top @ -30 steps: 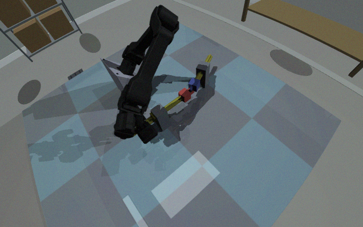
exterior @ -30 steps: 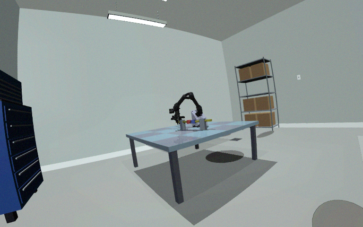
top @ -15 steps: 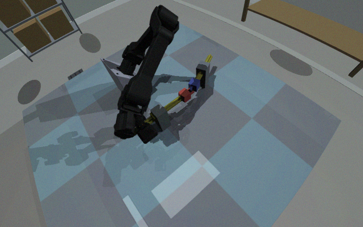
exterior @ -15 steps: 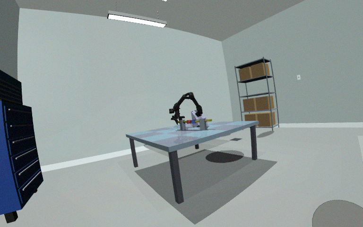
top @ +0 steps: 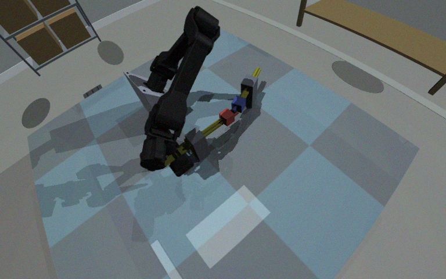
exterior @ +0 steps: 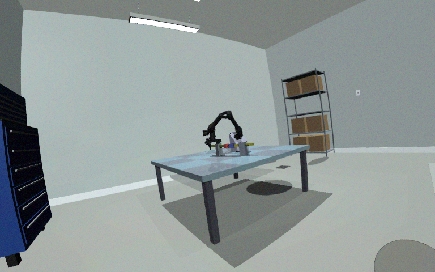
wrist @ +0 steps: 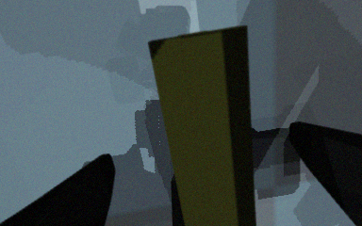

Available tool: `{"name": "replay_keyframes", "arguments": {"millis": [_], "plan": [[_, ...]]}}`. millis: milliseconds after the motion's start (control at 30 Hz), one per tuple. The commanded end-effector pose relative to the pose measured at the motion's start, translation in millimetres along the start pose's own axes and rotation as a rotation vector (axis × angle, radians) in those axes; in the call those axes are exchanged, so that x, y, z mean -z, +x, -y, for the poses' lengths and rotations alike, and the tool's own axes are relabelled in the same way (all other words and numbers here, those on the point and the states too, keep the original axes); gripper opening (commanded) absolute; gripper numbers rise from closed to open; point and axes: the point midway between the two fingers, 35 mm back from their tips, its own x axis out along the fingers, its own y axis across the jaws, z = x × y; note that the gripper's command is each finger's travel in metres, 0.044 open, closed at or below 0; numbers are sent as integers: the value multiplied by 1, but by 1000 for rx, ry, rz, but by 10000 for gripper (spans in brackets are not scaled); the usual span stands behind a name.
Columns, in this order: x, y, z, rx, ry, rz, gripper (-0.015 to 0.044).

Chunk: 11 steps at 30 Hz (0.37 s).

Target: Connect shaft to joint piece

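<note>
The red square joint piece [top: 227, 117] [exterior: 226, 145] hangs on the blue hinge part [top: 238, 103] at the end of the fixed shaft [top: 256, 71], which runs through the far block [top: 254, 86] [exterior: 244, 148]. The second yellow shaft [top: 212, 128] [wrist: 203, 104] runs through the nearer block [top: 200, 145] [exterior: 218, 149]. Its front end meets the red piece and appears to enter the opening; how deep is hidden. My gripper [top: 180, 151] [wrist: 201, 146] is open around the shaft's rear part, behind the nearer block. In the wrist view the fingers stand apart on both sides, with gaps to the shaft.
The arm's grey mount [top: 139, 88] stands on the checkered table [top: 286, 203] [exterior: 192, 165], left of the blocks in the top view. The nearer block is close to the gripper. A shelf rack [exterior: 305, 112] and a blue drawer cabinet [exterior: 28, 179] stand away from the table.
</note>
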Motion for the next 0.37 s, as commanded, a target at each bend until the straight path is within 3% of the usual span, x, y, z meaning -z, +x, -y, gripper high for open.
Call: {"name": "replay_keyframes", "arguments": {"millis": [0, 333], "plan": [[0, 0, 0, 0, -1, -1, 440], [0, -32, 0, -5, 0, -7, 440]]}}
